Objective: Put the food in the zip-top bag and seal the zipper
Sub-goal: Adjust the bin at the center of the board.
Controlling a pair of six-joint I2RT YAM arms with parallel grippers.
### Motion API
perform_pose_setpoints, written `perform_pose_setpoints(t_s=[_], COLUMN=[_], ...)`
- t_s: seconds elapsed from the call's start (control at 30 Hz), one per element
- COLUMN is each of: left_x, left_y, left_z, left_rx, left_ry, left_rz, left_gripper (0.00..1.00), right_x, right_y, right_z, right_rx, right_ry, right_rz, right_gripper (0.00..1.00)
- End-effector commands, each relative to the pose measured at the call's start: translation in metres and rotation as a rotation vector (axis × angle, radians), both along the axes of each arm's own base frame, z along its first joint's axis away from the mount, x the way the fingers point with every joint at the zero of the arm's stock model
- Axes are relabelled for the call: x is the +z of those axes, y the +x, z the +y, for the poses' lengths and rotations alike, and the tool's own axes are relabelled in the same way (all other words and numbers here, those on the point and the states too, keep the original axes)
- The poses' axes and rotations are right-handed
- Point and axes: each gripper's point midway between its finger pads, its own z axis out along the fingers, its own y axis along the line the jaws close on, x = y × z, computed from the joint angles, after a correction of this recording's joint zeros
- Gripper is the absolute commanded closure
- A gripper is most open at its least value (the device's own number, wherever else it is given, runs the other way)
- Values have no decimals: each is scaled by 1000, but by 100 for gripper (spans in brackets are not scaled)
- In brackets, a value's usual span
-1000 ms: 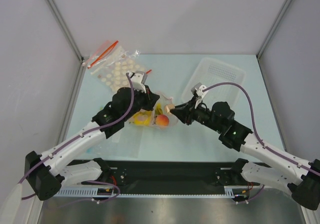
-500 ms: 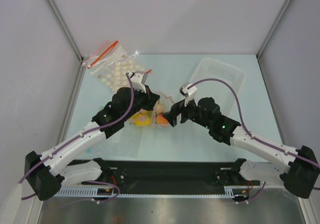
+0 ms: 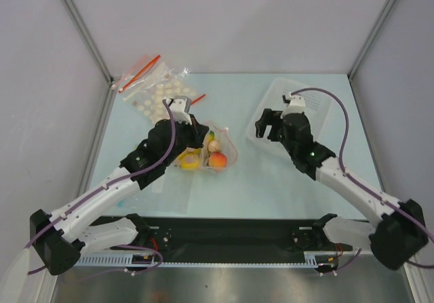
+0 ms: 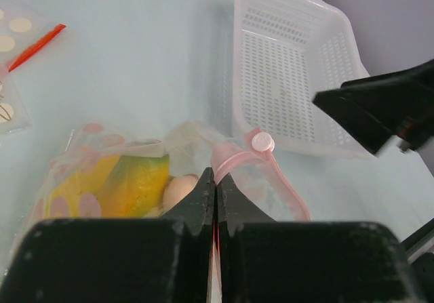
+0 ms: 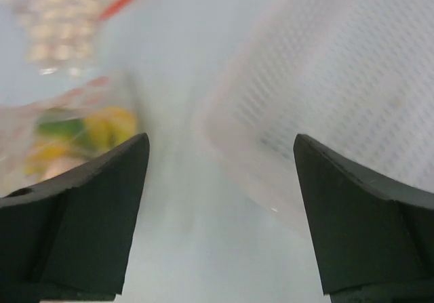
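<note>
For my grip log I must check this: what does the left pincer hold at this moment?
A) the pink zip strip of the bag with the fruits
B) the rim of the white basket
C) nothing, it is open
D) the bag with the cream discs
A: in the left wrist view the left pincer is shut on the pink zip strip of the zip-top bag, and the white basket stands apart from it.

A clear bag of cream discs (image 3: 161,94), with red strips at its mouth, lies in the far left corner of the desk (image 3: 271,174). A white perforated basket (image 3: 320,103) sits well apart, far right.
</note>
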Motion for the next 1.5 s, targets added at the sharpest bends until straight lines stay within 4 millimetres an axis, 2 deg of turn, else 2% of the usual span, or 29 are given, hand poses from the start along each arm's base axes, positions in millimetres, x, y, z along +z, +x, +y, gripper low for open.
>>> perform_pose_setpoints(t_s=[0.0,0.03,0.07,0.27,0.37,0.6,0.7,0.73,0.8,0.83,0.9,0.93,1.0,1.03,1.17,1.2,1.23,1.27,1.3,1.33,1.4,1.47], left_x=[31,29,31,29,30,30,30,30,31,30,30,31,31,32,32,33,32,32,31,32,32,31], left_y=[2,2,1,1,0,0,-1,0,-1,-1,-2,-2,-2,-2,-3,-3,-3,-3,-3,-2,-3,-2], left_z=[9,9,10,4,4,4,3,4,4,3,3,3,2,2,1,1,1,1,1,2,1,1], left_rx=[43,42,40,18,15,13,10,12,9,7,4,3,0,-2,-6,-6,-6,-6,-6,-5,-8,-5], left_ry=[-65,-64,-71,-72,-75,-73,-74,-74,-75,-75,-75,-77,-77,-78,-81,-82,-82,-81,-80,-81,-81,-80], left_rz=[-66,-65,-71,-63,-65,-65,-65,-67,-68,-67,-66,-68,-67,-68,-67,-69,-69,-67,-66,-68,-67,-66], left_gripper=[98,98,98,98,98,99,99,98,99,98,98,99,99,99,99,99,99,99,99,99,99,99], right_x=[-14,-38,-22,-36,-38,-75,-92,-104,-110,-120,-123,-124,-119,-116,-101,-91,-95,-94,-85,-92,-89,-85], right_y=[34,39,51,75,85,111,117,120,124,125,126,125,122,121,105,102,95,92,89,84,79,73], right_z=[-32,-45,-40,-20,-16,3,3,0,2,1,-3,-6,-12,-12,-9,-10,-13,-13,-5,-10,-9,-15], right_rx=[-295,-390,-412,-401,-420,-459,-508,-533,-536,-539,-544,-549,-531,-507,-379,-370,-349,-325,-262,-242,-199,-185], right_ry=[30,-49,-29,-49,-14,-12,-62,-96,-121,-142,-165,-179,-222,-238,-352,-350,-360,-365,-326,-328,-302,-308], right_rz=[148,220,207,267,282,376,415,427,441,461,466,460,438,429,384,367,380,378,363,378,366,342], right_gripper=[7,6,5,4,4,5,6,7,8,10,15,23,31,43,68,75,80,84,89,93,100,100])
